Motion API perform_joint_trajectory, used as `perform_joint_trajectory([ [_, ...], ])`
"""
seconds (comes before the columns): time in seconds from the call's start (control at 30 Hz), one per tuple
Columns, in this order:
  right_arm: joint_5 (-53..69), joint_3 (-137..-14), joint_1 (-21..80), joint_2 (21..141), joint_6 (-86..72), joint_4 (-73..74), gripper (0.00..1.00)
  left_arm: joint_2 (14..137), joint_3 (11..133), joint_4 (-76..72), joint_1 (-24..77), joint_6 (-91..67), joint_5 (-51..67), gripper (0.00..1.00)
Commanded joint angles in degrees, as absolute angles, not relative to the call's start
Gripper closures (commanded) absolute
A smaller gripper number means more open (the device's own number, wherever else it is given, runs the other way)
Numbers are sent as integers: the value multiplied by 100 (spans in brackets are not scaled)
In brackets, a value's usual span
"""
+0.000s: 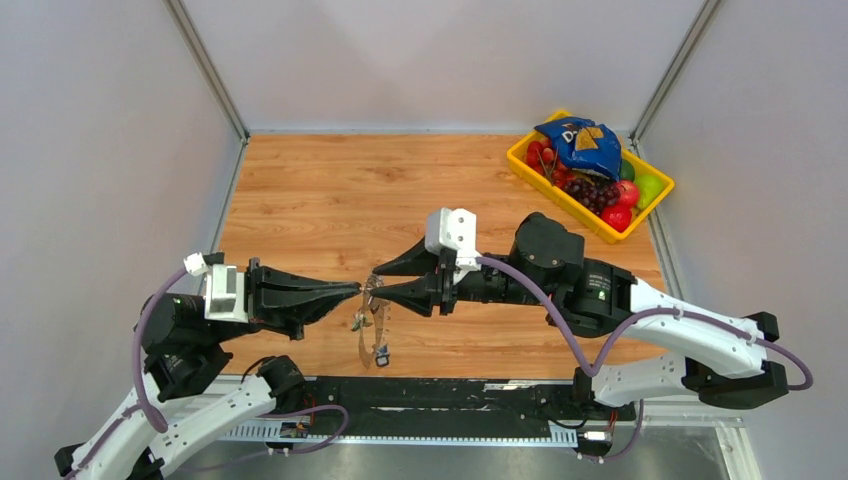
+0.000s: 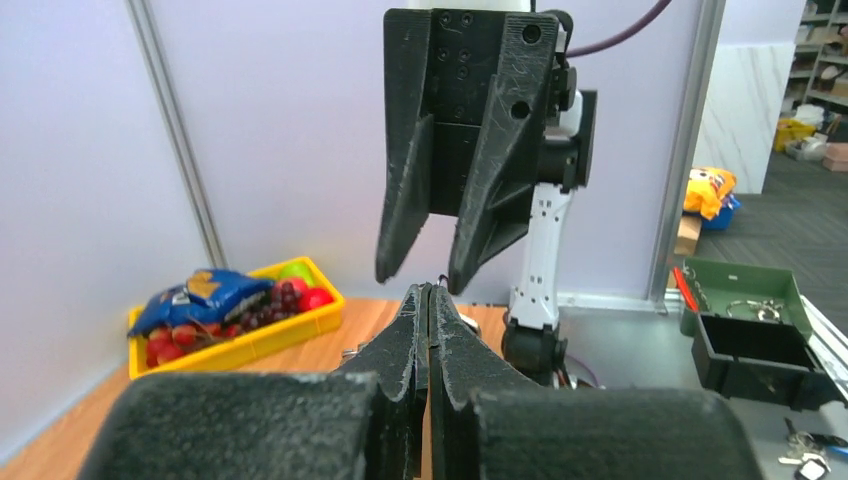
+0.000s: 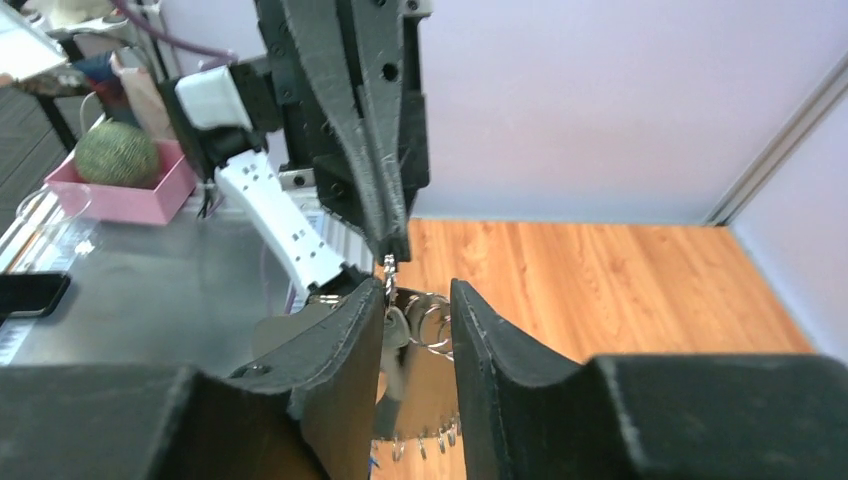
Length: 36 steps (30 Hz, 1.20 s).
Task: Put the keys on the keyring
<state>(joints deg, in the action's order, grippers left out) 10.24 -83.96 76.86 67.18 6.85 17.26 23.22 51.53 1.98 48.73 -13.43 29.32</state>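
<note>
The keyring (image 1: 376, 332) hangs over the wooden table between my two grippers, with small keys (image 1: 358, 322) dangling from it. My left gripper (image 1: 357, 290) comes in from the left, shut on a small silver link at the top of the bunch. In the right wrist view its tips (image 3: 391, 240) pinch that link. My right gripper (image 3: 417, 290) is open, its fingers on either side of a silver key (image 3: 397, 325), some small rings and the toothed-edged keyring (image 3: 430, 400). The key rests against its left finger. In the left wrist view my left gripper (image 2: 431, 290) is pressed shut just below the right gripper (image 2: 420, 280).
A yellow tray (image 1: 560, 205) with fruit and a blue snack bag (image 1: 580, 145) stands at the table's back right corner, and it also shows in the left wrist view (image 2: 240, 345). Grey walls enclose the table on three sides. The arm bases sit along the near edge.
</note>
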Motion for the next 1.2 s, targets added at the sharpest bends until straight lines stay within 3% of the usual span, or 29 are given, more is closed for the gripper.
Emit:
perform_joint_trajectory([
  [0.0, 639, -8878, 7709, 6562, 958, 1142, 63, 2379, 5116, -1135, 4892, -1513, 2918, 100],
  [0.33, 667, -8901, 7709, 6379, 1173, 851, 59, 2506, 4883, -2134, 4889, -1698, 2663, 100],
  [0.57, 903, -9032, 7709, 6492, 1107, 704, 58, 2493, 4313, -3736, 4889, -1957, 2118, 100],
  [1.17, 1016, -9364, 7708, 7120, 1614, 666, 63, 2478, 3250, -6170, 4891, -2099, 1631, 100],
])
